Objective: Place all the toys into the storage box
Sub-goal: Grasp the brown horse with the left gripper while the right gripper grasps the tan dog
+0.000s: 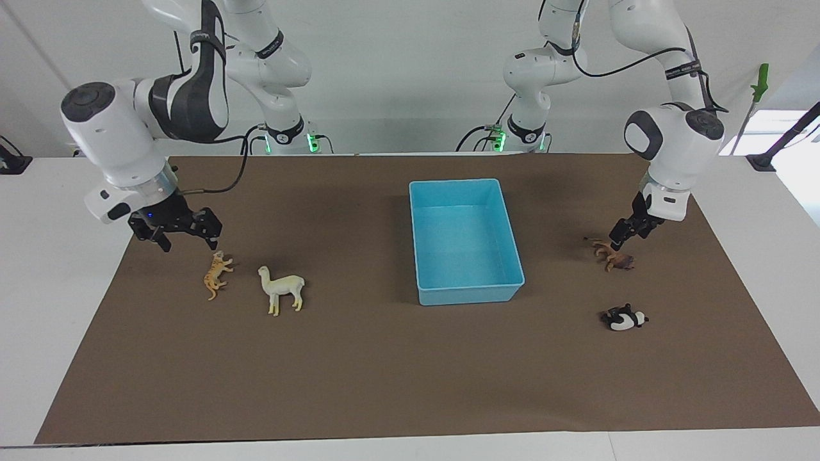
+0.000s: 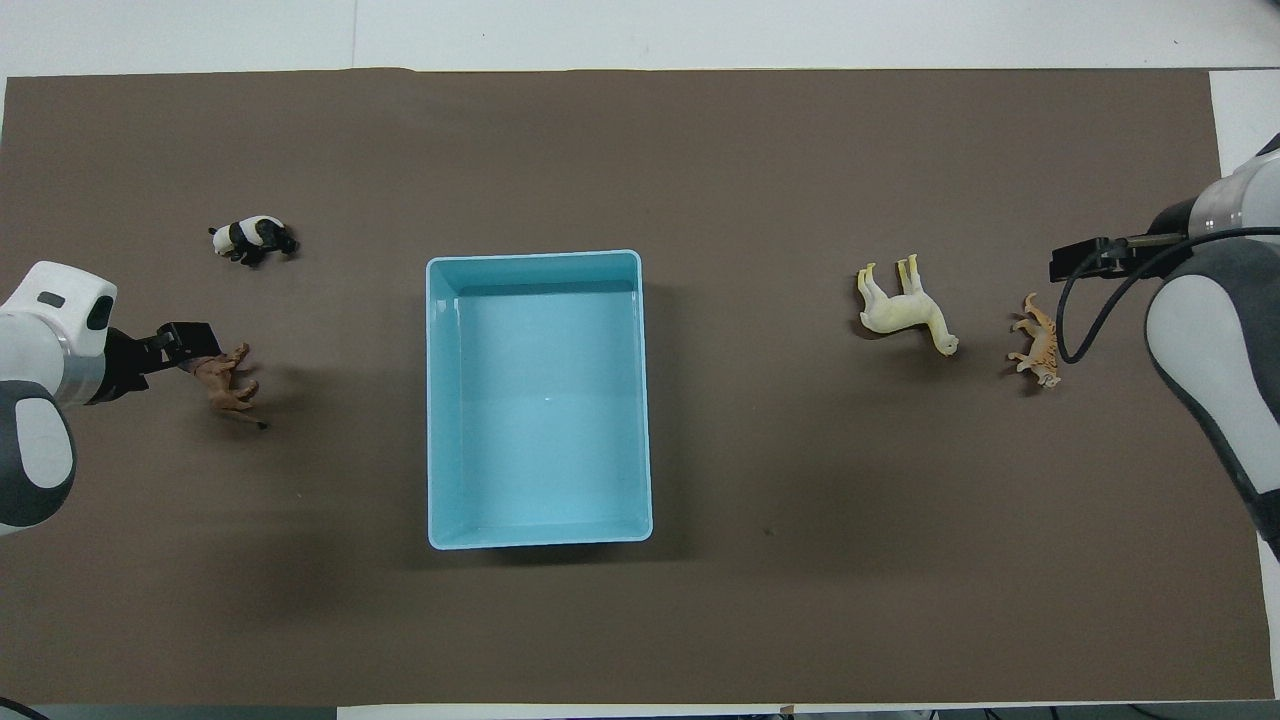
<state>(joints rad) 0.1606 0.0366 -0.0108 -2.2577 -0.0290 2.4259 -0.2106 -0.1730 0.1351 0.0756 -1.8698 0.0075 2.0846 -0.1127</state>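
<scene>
Toys all lie on the brown mat (image 1: 384, 384), and none is in the storage box (image 1: 464, 291) yet, so the job is just starting.

The left gripper (image 1: 620, 242) is low, right at the brown lion (image 1: 615, 257). I cannot tell if the fingers have closed on it. The panda (image 1: 624, 318) lies near that gripper, a bit farther from the robots. The blue box sits well apart from it, in the middle of the mat.

The right gripper (image 1: 186, 238) hangs high up near the tiger (image 1: 216, 274), and its fingers look spread apart. The alpaca (image 1: 282, 288) lies close beside the tiger, toward the box.

To do this step well, I think each gripper should pinch the body of its toy, not a thin leg. Then lift straight up, carry it over the box wall, and let go low inside.
</scene>
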